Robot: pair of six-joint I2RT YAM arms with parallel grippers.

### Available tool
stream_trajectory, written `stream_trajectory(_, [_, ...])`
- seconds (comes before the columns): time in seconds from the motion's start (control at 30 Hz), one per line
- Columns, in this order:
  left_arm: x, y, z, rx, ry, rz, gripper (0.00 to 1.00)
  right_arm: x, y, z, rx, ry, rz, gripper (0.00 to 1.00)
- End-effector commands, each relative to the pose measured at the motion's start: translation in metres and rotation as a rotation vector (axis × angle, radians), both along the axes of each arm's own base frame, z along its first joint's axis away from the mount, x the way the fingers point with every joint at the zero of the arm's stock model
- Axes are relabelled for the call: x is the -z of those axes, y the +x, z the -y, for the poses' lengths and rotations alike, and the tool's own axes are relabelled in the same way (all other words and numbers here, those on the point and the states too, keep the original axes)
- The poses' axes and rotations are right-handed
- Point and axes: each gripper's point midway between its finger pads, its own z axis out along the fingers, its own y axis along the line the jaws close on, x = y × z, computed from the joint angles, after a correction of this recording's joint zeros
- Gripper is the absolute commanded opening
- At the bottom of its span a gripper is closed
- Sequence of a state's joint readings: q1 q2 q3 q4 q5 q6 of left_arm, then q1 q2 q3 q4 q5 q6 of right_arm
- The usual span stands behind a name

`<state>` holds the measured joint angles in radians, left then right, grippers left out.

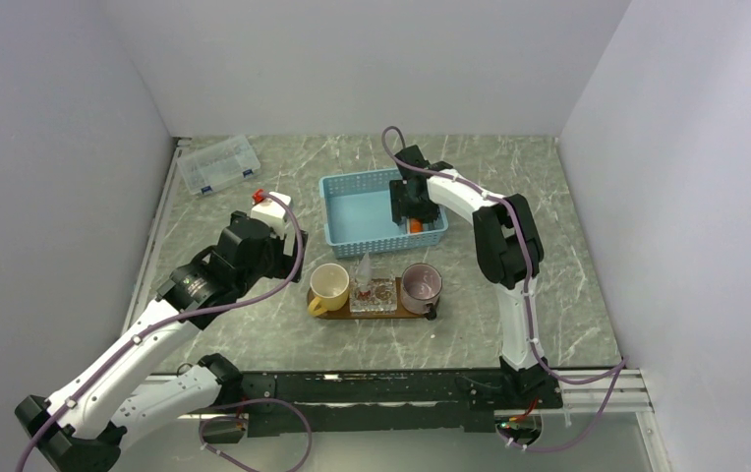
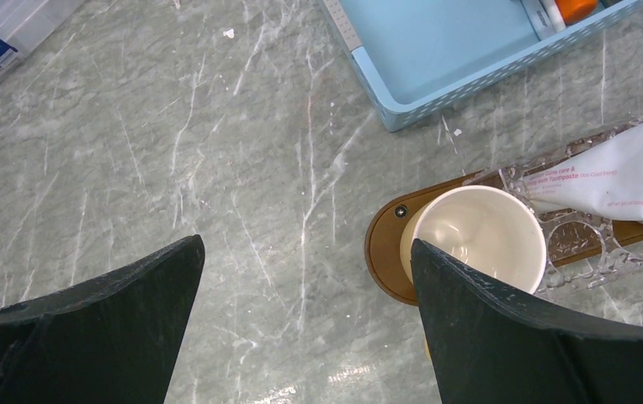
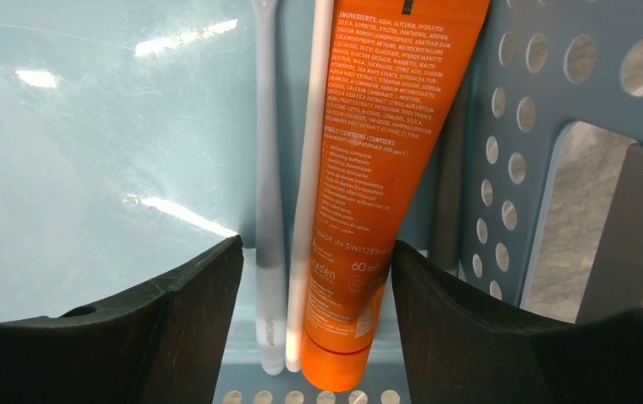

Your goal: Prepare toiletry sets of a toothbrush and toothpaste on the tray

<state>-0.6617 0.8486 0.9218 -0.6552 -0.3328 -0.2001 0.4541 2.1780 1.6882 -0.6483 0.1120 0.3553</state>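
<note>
Grey marble table (image 1: pixel 578 295): my right gripper (image 3: pixel 314 252) hangs open astride the toothbrush (image 3: pixel 308 168) (orange tube (image 3: pixel 385 168) too) for pinching; left gripper (image 2: pixel 305 244) open.

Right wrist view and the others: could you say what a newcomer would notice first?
The orange tube fills the right wrist view, lying in the light-blue basket beside a white toothbrush, between the fingers of the open right gripper. On the tray, a cream mug stands beside a white toothpaste tube.
</note>
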Motion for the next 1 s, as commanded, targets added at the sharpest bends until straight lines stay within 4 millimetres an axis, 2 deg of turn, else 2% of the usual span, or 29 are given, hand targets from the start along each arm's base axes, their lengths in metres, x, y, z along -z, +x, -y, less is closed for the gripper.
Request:
stream_trajectory(0.0, [-0.008,0.003,0.004,0.016,-0.02,0.028,0.99,-0.038,0.011,-0.016,-0.013,0.08,0.088,0.65])
stream_trajectory(0.23, [-0.008,0.003,0.003,0.014,-0.021,0.032,0.99,-0.046,0.015,-0.02,-0.013,0.109,0.12,0.49])
stream_trajectory(0.43, [-0.007,0.004,0.003,0.014,-0.017,0.027,0.99,-0.045,0.017,-0.018,0.003,0.093,0.12,0.44])
stream_trajectory(0.63, [-0.008,0.004,0.003,0.012,-0.019,0.031,0.99,-0.038,0.016,-0.014,0.01,0.07,0.103,0.44])
stream_trajectory(0.73, [-0.007,0.004,0.003,0.013,-0.018,0.027,0.99,-0.04,0.016,-0.013,0.018,0.072,0.112,0.58])
stream_trajectory(0.97, [-0.007,0.004,0.004,0.016,-0.02,0.025,0.99,-0.054,0.019,-0.007,0.033,0.05,0.149,0.61])
